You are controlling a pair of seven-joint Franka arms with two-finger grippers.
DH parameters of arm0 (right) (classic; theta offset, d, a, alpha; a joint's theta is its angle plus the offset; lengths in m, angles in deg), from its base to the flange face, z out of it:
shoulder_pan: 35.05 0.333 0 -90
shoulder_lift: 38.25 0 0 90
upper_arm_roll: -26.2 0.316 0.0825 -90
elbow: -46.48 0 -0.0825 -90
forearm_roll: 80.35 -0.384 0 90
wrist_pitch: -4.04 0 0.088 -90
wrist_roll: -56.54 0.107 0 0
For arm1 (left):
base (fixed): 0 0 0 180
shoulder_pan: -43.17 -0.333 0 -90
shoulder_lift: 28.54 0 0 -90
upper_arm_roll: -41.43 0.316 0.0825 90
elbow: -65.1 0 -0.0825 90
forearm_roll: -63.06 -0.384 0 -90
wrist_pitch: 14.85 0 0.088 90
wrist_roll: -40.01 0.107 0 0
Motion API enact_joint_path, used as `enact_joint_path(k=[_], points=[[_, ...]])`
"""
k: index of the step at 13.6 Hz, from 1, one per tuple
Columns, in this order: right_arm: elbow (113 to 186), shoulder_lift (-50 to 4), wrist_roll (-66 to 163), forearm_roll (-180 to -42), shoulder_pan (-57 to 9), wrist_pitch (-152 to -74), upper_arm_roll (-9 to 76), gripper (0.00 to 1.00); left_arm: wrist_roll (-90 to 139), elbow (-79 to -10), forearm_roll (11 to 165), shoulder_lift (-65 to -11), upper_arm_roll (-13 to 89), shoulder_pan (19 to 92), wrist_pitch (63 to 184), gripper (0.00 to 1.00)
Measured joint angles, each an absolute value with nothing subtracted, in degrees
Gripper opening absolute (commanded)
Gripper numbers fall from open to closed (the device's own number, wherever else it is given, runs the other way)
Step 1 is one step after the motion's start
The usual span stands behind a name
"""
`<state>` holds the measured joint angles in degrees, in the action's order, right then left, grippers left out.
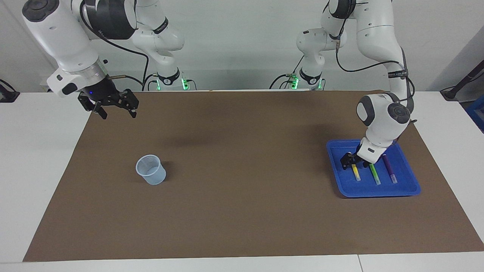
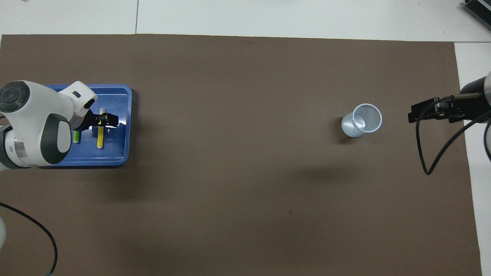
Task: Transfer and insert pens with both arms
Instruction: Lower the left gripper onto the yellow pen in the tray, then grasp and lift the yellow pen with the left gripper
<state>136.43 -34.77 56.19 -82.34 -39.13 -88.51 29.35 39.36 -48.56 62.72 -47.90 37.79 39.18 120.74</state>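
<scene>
the yellow pen (image 1: 356, 172) lies in the blue tray (image 1: 378, 190) at the left arm's end of the table, its long axis running toward and away from the robots. the left gripper (image 1: 352, 162) sits right over its middle, fingers spread wide astride the barrel. the right gripper (image 1: 113, 107) waits wide open, well apart, past the cup (image 1: 151, 170).

A: From overhead, can you see the purple pen (image 1: 389, 168)?

B: No, the left arm's wrist covers it there. It shows only in the facing view. The green pen (image 2: 76, 137) shows just a short end by that wrist.

A: And the yellow pen (image 2: 100, 138)?

B: Its middle is covered by the left end effector (image 2: 102, 119). Contact can't be judged.

A: The right arm?

B: Cut off at the overhead picture's edge; only its end effector (image 2: 411, 115) and wrist show.
</scene>
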Motion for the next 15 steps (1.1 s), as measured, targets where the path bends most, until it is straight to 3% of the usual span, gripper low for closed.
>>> enact_joint_path(k=[1,4,8,10,12,15], points=[[136.54,-34.8,56.19,-82.34,-39.13,-88.51,29.35,1.0,39.36,-49.0,62.72,-47.9,37.79,39.18,121.17,0.81],[136.95,-34.92,56.19,-82.34,-39.13,-88.51,29.36,1.0,39.36,-49.34,62.73,-47.85,37.71,39.19,121.49,0.66],[139.98,-36.07,56.19,-82.34,-39.1,-89.97,29.38,1.0,39.36,-49.32,62.76,-47.36,37.53,39.22,121.5,0.29],[142.14,-37.08,56.19,-82.34,-39.1,-90.89,29.4,1.0,39.36,-49.32,62.78,-47.35,37.5,39.23,121.5,0.23],[143.0,-37.69,56.19,-82.34,-39.07,-91.13,29.55,1.0,39.35,-49.32,62.83,-47.22,37.37,39.24,121.47,0.03],[143.79,-38.14,56.19,-82.34,-39.03,-91.69,29.75,1.0,39.34,-49.26,62.87,-47.2,37.36,39.23,121.3,0.0]])
